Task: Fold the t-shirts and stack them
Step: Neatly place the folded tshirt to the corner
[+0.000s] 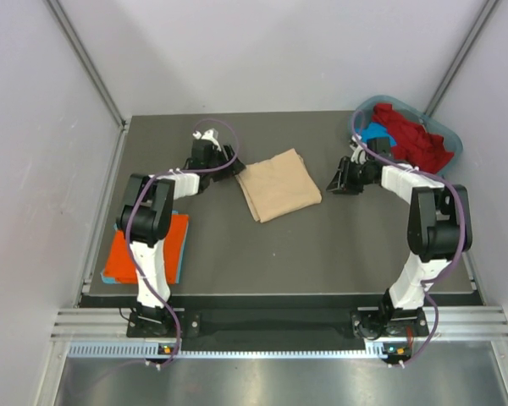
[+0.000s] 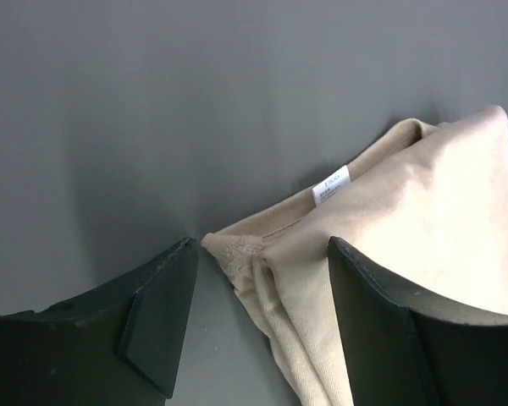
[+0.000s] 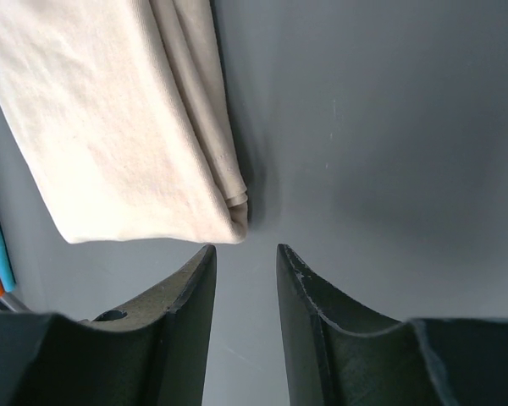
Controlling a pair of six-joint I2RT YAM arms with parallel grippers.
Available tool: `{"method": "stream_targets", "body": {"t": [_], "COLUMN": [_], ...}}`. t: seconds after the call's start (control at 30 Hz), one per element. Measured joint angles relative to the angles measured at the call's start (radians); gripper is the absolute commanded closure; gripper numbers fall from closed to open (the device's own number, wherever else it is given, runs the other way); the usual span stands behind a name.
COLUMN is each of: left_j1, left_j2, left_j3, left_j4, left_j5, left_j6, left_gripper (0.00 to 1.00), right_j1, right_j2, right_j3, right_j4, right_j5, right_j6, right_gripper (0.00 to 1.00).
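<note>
Mid-table, top view: folded beige t-shirt [image 1: 279, 184], left gripper [image 1: 234, 169] at its left edge, right gripper [image 1: 335, 181] just off its right corner. Orange t-shirt [image 1: 117, 258] lies on a blue t-shirt [image 1: 181, 254] front-left; red t-shirt [image 1: 411, 139] sits in the tub [image 1: 453, 139]. Left wrist only: white neck label [image 2: 331, 184], jaws wide, shirt corner lying between them. Right wrist only: jaws narrow, nothing between, shirt corner just ahead.

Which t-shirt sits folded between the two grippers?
The beige-tan cotton t-shirt at table centre. The orange shirt lies on a blue shirt at the near left edge; the red shirt sits crumpled in the teal plastic tub.
</note>
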Motion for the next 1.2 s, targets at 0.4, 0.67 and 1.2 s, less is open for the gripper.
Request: {"method": "stream_targets", "body": {"t": [0.4,0.67,1.2], "left_j1": [-0.020,-0.031,-0.030], "left_j2": [0.023,0.019,0.030], "left_j3": [0.060,0.050,0.039], "left_j4": [-0.064,-0.063,-0.073], "left_j5": [-0.014,-0.016,0.029], "left_j6": [0.047,0.051,0.013], "left_gripper": [0.33,0.35,1.00], "right_j1": [-0.032,-0.037,-0.039], "right_j2": [-0.015,-0.031,-0.056], "right_j3": [0.000,-0.002,-0.003], "right_j4": [-0.001,-0.002,0.000], "right_j5": [-0.023,-0.038,-0.048], "right_j6": [0.000,0.000,0.023], "right_gripper": [0.64,0.64,0.64]}}
